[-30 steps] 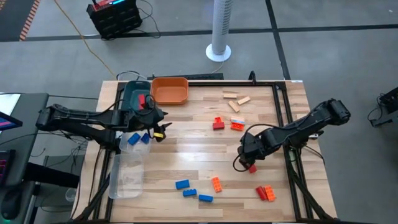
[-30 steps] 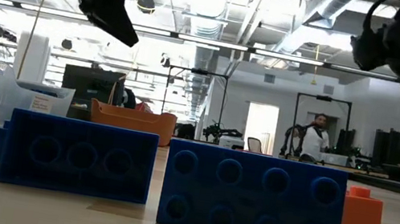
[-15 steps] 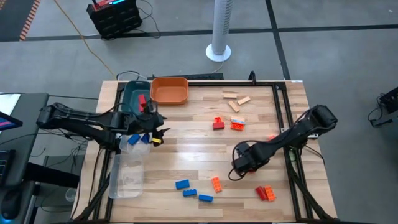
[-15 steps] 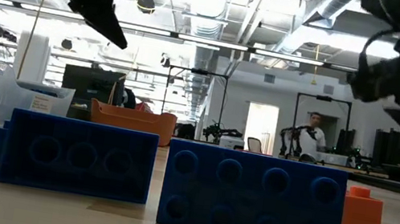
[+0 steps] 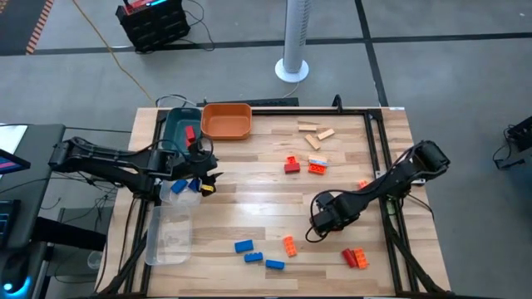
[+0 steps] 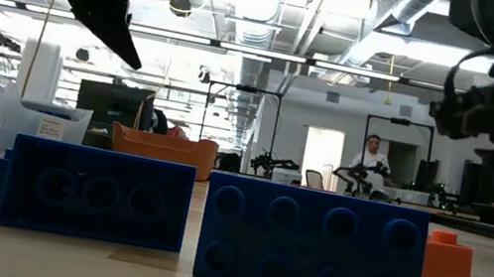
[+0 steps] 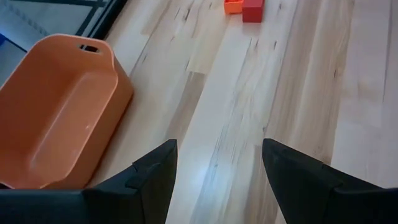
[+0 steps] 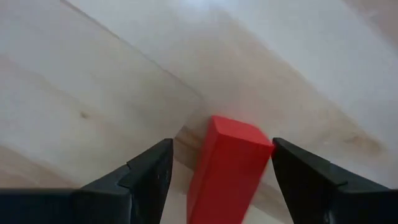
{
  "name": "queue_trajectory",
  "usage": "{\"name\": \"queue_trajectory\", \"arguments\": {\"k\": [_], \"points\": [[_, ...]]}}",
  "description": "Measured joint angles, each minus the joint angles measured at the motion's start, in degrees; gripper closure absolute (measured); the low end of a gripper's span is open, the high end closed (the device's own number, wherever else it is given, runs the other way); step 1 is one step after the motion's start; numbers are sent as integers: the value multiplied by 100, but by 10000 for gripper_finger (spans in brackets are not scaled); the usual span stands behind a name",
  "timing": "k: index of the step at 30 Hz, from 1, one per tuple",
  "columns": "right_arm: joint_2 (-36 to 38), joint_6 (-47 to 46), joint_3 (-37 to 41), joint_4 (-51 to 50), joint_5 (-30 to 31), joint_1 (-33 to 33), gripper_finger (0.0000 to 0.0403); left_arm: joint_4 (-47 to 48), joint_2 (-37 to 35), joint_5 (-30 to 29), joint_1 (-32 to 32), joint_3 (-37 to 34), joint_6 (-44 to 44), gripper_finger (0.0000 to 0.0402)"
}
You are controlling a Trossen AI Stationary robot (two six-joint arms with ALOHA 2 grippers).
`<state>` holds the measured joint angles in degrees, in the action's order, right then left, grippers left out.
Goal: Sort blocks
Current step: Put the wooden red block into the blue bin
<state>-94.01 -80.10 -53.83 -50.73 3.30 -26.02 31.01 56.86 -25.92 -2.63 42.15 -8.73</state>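
Here the right gripper [image 8: 217,180] sits low over the wood table [image 5: 249,191], right of centre in the high view, fingers spread wide with a red block [image 8: 227,165] standing between them, neither finger clearly touching it; the left gripper [image 7: 214,168], empty and parted, hangs at the left by the orange tray [image 7: 56,118]; other blocks [image 5: 258,256] lie scattered lower down.

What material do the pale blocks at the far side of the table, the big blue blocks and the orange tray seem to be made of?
The pale blocks look like bare wood: tan, matte, no studs. The blue blocks look like moulded plastic: saturated colour, slight sheen, round sockets in the side. The orange tray seems to be plastic too: smooth walls, rounded rim, a moulded slot near the edge. None of this is certain from looks alone.
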Motion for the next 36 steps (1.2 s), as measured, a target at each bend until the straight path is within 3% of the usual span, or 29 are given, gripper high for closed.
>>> {"name": "queue_trajectory", "arguments": {"k": [7, 17, 21, 25, 28, 30, 33, 36], "points": [[27, -73, 457, 581, -95, 0, 141, 58, 0, 3, 0, 0, -96, 173], [76, 224, 444, 611, 182, 17, 290, 32, 0, 92, 2, 0, 103, 173], [225, 467, 293, 606, 1198, 13, 298, -308, 0, 343, 2, -1, 556, 173], [703, 879, 163, 722, 3092, 18, 295, -1416, 0, 737, 2, -205, 1050, 173], [1115, 1738, 151, 1478, 4899, -1, 281, -2664, 29, 1217, 8, -524, 1467, 173], [1328, 2896, 149, 2408, 5677, 48, 279, -3331, 117, 1374, 9, -608, 1718, 173], [1472, 5016, 149, 4199, 5805, 182, 279, -3878, 221, 1572, 10, -623, 1898, 173], [1403, 6736, 145, 5994, 5281, 345, 279, -4315, 245, 1986, 11, -623, 1910, 173]]}}
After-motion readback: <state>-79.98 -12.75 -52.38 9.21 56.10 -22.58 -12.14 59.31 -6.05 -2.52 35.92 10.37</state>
